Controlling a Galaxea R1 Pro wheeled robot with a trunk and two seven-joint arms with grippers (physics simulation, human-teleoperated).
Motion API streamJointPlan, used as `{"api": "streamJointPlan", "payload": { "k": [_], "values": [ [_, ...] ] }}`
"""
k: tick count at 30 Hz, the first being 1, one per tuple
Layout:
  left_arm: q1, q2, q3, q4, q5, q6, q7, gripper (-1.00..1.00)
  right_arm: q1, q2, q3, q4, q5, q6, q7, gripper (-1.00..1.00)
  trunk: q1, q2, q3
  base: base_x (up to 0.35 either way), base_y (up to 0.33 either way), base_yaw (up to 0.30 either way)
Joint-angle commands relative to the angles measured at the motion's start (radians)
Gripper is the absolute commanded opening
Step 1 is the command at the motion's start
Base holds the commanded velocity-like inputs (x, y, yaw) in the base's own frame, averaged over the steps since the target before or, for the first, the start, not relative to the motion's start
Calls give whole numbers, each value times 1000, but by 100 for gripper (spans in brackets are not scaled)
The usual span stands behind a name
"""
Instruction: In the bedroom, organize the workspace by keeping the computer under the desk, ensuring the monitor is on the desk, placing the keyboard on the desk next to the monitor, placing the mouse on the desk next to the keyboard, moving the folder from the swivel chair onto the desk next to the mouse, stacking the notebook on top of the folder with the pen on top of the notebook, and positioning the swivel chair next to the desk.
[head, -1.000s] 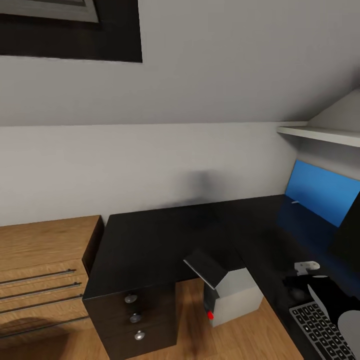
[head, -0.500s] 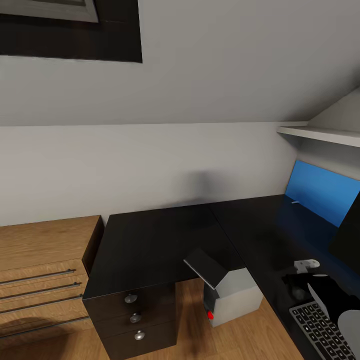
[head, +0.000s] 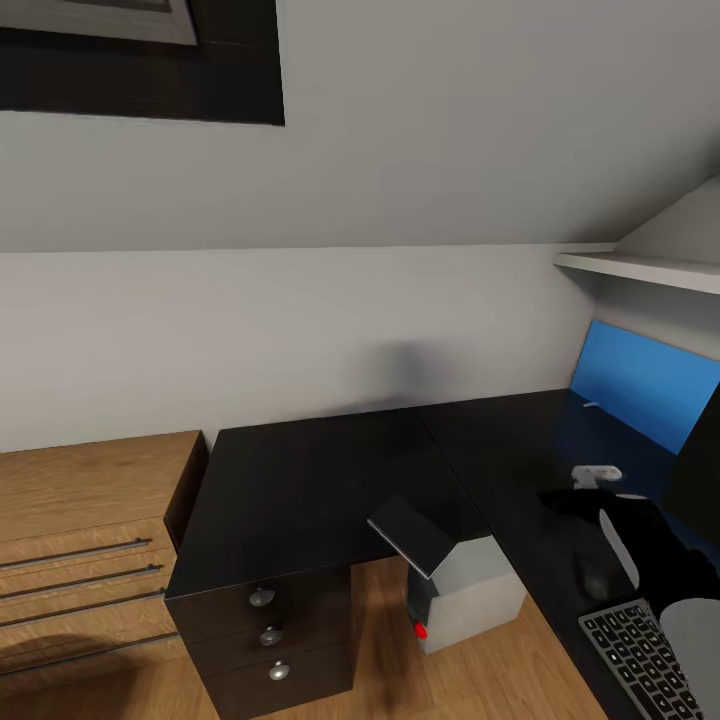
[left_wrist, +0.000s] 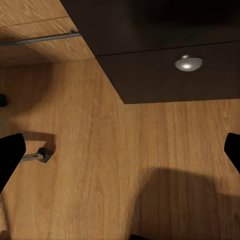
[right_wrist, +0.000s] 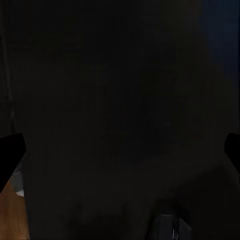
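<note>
The black L-shaped desk (head: 320, 480) runs along the grey wall, and its drawer unit (head: 270, 630) has round silver knobs. The light-grey computer (head: 470, 590) with a red dot stands on the floor under the desk corner. At the lower right, the keyboard (head: 640, 660) lies on the desk. The small black mouse (head: 595, 578) sits just beyond it and also appears at the edge of the right wrist view (right_wrist: 169, 227). My right gripper (head: 568, 497) hovers open over bare desk past the mouse, fingertips (right_wrist: 10, 150) wide apart. The monitor's black edge (head: 700, 470) is at far right. My left gripper (left_wrist: 120, 150) hangs open above the floor.
A light-wood drawer chest (head: 90, 520) with bar handles stands left of the desk. A large blue flat panel (head: 640, 385) leans behind the desk under a white shelf (head: 640, 268). The left wrist view has a drawer knob (left_wrist: 188, 62) and a small caster (left_wrist: 42, 155).
My right arm has moved away from the keyboard, farther back over the desk. The mouse it was hovering over now lies uncovered. The camera has not shifted.
</note>
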Motion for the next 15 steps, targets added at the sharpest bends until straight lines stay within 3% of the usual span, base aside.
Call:
{"api": "streamJointPlan", "payload": {
  "k": [1,3,9,10,15],
  "values": [
    [-1,1,-8,0,11,-6,6,100,2,3,-2,-21,-3,12,4,100,0,-1,-1,0,0,0],
    [-1,1,-9,0,10,-6,6,100,17,36,-3,-83,-5,33,-1,100,0,-1,-1,0,0,0],
    [-1,1,-9,1,9,-6,5,100,36,103,-3,-140,-5,71,-23,100,0,-1,-1,0,0,0],
    [-1,1,-9,1,9,-6,5,100,43,125,-3,-153,-5,81,-26,100,0,-1,-1,0,0,0],
    [-1,1,-9,2,10,-6,3,100,59,160,-3,-189,-6,95,-32,100,0,-1,-1,0,0,59]
  ]
}}
